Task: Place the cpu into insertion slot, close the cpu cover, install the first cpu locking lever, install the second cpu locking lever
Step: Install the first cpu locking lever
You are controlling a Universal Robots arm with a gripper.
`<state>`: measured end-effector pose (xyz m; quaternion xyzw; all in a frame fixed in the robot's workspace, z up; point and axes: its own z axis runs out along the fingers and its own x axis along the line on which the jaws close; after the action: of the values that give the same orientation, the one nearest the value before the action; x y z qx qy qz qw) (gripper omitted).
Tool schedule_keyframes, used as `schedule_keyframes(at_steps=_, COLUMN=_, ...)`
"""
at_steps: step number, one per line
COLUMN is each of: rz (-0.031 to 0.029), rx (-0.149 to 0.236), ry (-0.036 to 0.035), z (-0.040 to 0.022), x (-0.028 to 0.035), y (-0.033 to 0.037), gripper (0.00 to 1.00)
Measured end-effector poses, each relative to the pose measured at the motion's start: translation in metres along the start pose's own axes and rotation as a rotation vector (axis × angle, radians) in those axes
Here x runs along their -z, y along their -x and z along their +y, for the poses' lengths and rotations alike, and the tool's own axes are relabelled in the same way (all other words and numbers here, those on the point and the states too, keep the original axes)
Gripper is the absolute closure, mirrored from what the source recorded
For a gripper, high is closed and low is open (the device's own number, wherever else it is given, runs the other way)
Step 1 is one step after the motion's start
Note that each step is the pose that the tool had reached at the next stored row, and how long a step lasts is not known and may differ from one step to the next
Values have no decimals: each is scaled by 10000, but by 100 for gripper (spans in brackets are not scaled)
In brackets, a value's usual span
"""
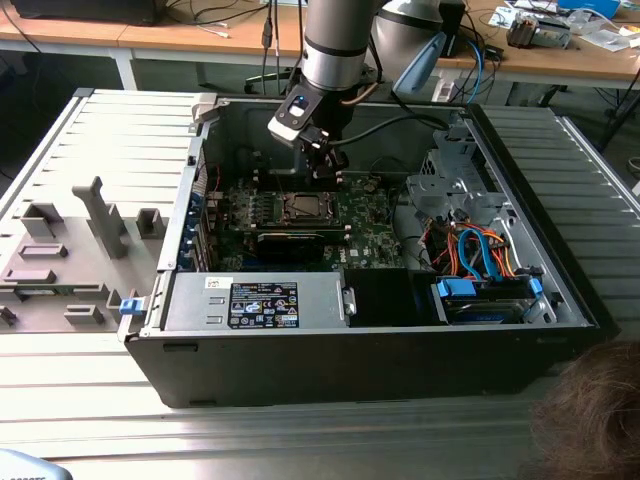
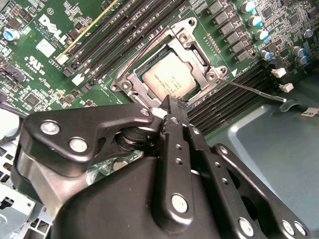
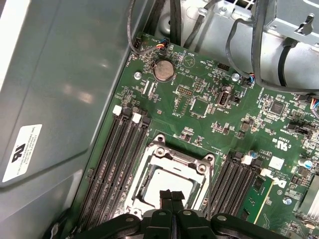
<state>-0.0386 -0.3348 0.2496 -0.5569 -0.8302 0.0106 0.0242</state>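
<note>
Desks with cables stand behind a grey ribbed metal table, where a black open computer case lies. On its green motherboard, the small square silver-grey cpu already sits in the dark insertion slot with the silver rim. The thin silver cpu cover looks folded down around it. One thin metal locking lever sticks out sideways, so I think the locking is left to do. The black gripper has its fingers pressed together, holding nothing. Its tip is a little way above the cpu and its cover.
</note>
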Motion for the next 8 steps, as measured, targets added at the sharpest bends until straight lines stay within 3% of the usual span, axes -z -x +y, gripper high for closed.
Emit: schedule_keyframes(at_steps=8, rz=-6, rx=126, ry=-4, z=0, x=0, y=0, gripper=89)
